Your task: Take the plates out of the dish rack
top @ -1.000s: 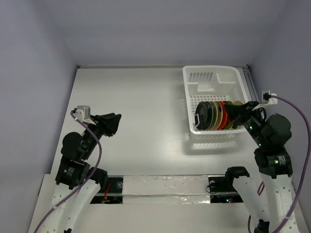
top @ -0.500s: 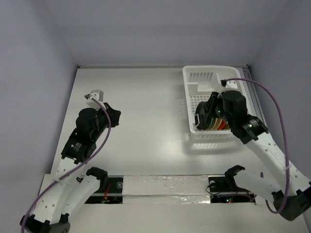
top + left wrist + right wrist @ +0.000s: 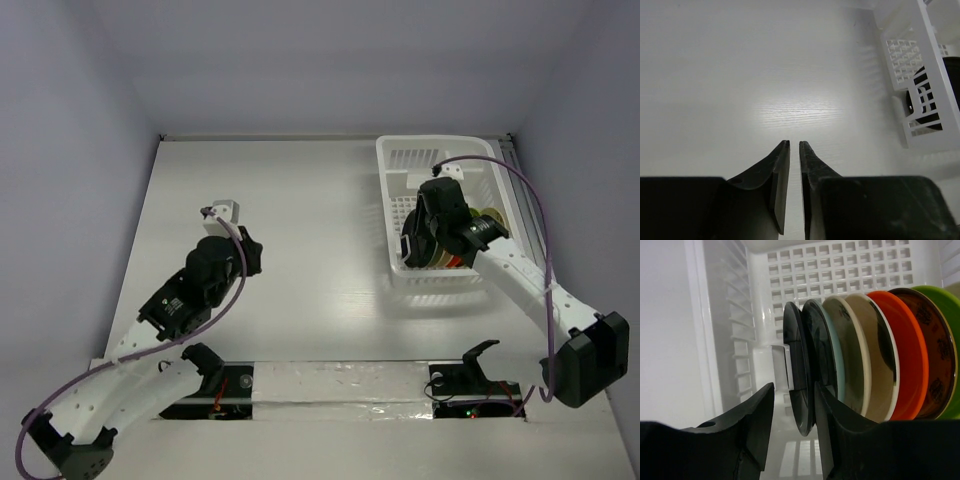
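The white dish rack (image 3: pixel 437 142) stands at the table's back right. Several plates (image 3: pixel 452 247) stand on edge in a row at its near end. In the right wrist view they run from a black plate (image 3: pixel 799 390) through dark, cream and orange (image 3: pixel 905 355) ones to a green one (image 3: pixel 947 305). My right gripper (image 3: pixel 792 390) is open. Its jaws straddle the black plate's rim, the right one close against it and the left one a gap away. My left gripper (image 3: pixel 794 145) hangs over bare table left of the rack (image 3: pixel 905 60), its jaws a narrow slit apart and nothing between them.
The rack's far half (image 3: pixel 840 270) shows only grid floor and slotted walls. Its left wall (image 3: pixel 740 330) runs close beside my right gripper's left finger. White table (image 3: pixel 300 200) spreads between the two arms. A taped strip (image 3: pixel 340 385) lies along the near edge.
My right arm swung from the rack's right side to over its near end, and its jaws opened around the black plate. My left arm reached forward and right; its jaws narrowed.
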`<state>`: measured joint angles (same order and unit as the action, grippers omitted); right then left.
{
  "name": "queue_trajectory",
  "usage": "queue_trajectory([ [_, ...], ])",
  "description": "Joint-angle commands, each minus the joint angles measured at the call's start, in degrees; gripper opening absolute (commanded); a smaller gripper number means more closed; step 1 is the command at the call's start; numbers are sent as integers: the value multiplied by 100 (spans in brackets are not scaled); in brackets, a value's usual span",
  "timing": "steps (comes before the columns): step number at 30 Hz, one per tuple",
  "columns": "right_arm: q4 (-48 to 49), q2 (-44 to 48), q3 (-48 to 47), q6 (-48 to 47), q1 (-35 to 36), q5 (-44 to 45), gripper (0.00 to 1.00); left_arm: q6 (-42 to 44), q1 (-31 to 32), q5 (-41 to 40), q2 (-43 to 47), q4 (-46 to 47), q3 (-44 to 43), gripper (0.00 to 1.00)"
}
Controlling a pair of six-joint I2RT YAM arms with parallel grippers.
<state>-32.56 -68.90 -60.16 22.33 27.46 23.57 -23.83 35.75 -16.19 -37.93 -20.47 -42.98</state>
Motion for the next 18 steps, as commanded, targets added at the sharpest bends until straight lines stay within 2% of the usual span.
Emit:
queue_trajectory([
  [1, 136, -245, -329, 61, 31, 384, 43, -235, 599, -859, -231, -159, -34, 12],
  [7, 180, -492, -330, 88, 31, 666, 39, -131, 688, -1247, -76, -318, -360, 14],
  [11, 153, -650, -364, 70, 31, 789, 36, 98, 688, -922, 330, -28, -264, 15],
  [13, 136, -712, -417, 0, 31, 877, 31, 125, 688, -895, 400, 17, -255, 16],
  [16, 57, -844, -488, -70, 31, 1026, 25, 352, 626, -387, 418, 245, -132, 22],
  [17, 30, -861, -531, -79, 31, 1061, 23, 362, 626, -298, 383, 289, -97, 20],
  [18, 13, -879, -549, -79, 31, 1079, 21, 371, 574, -245, 340, 263, -122, 15],
])
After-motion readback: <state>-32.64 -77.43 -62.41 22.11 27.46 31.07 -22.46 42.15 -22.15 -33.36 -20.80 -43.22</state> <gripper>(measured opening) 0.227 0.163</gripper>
